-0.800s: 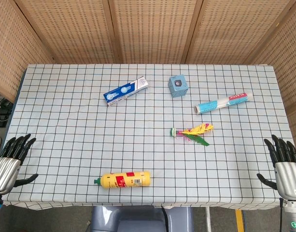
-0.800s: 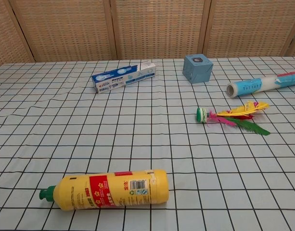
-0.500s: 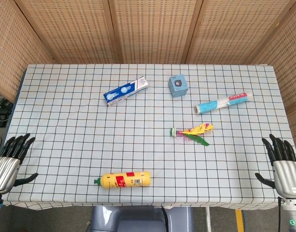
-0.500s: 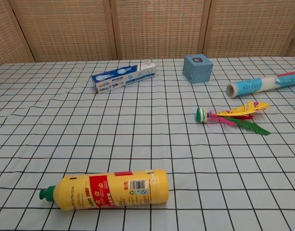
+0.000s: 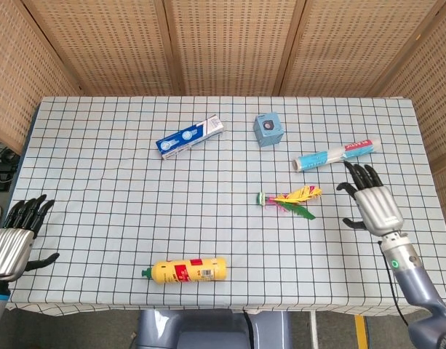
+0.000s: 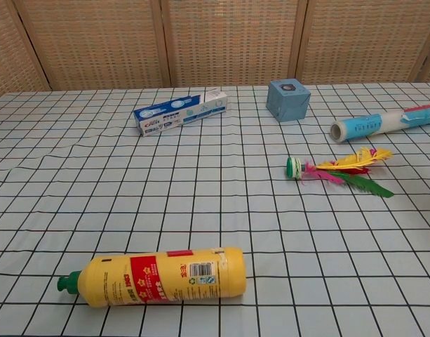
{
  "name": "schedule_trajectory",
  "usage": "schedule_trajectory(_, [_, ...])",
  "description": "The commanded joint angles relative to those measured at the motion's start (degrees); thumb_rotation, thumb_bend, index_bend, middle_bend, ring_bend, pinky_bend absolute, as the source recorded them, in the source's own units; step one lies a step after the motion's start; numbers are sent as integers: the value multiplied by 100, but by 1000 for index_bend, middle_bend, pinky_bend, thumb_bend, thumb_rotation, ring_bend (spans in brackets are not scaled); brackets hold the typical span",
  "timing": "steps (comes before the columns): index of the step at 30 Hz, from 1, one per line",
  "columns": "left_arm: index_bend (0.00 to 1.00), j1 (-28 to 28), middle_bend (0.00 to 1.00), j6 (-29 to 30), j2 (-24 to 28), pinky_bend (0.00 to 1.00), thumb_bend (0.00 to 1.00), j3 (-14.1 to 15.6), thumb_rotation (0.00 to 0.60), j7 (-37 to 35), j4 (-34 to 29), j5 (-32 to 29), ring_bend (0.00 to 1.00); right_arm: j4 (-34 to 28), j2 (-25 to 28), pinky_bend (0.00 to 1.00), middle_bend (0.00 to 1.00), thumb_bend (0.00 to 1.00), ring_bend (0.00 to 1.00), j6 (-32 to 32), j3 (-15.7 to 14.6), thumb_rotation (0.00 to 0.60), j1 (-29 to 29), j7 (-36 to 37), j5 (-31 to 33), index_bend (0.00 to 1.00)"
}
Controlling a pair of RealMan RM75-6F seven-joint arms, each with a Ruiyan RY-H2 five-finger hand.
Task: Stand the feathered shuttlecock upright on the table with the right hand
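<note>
The feathered shuttlecock [image 5: 289,200] [image 6: 339,170] lies on its side on the checked tablecloth, green base to the left, yellow, pink and green feathers fanned right. My right hand [image 5: 372,200] hovers over the table right of the feathers, fingers spread, holding nothing and apart from the shuttlecock. My left hand [image 5: 16,234] sits at the table's front left edge, fingers apart, empty. In the chest view neither hand shows clearly; only a dark sliver at the right edge.
A yellow bottle [image 5: 185,270] [image 6: 156,276] lies near the front edge. A toothpaste box [image 5: 189,136] [image 6: 180,111], a small blue box [image 5: 268,129] [image 6: 287,100] and a blue-white roll [image 5: 336,155] [image 6: 383,123] lie further back; the roll is just behind my right hand.
My right hand has left the front right table edge and moved inward, over the table, toward the shuttlecock's feathers. The left hand has barely shifted. No object has moved.
</note>
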Motion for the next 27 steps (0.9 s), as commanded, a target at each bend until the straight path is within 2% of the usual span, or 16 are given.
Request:
schedule_trajectory(1, [0,-27,0,-50,-30,0,0,-46,600,-4,39,-90,0,1042,-734,0,0,265,0,-686,70,600,608,125,141,430])
schedule_trajectory(4, [0,-51,0,-109,-55,0,0,-66,600,41,58,-170,0,1734,-1186,0,0,323,0,-862,10,600,857,158,125,442])
schedule_trajectory(9, [0,-105,0,-239,-99,0,0,-109,600,130,64,-339,0,2757,-1800,0,0,338,0,-1014,-173,600,1112,287,23,459])
schedule_trajectory(19, [0,-179,0,-397,-181,0,0,-136,600,298,81,-528,0,3660,-2409,0,0,364,0,-1077,-468,600,1365,682,-204,469])
schedule_trajectory(27, [0,-197,0,-428,-225,0,0,-136,600,396,79,-597,0,4364,-2774,0,0,379,0,-863,-667,600,1489,595,-457,485])
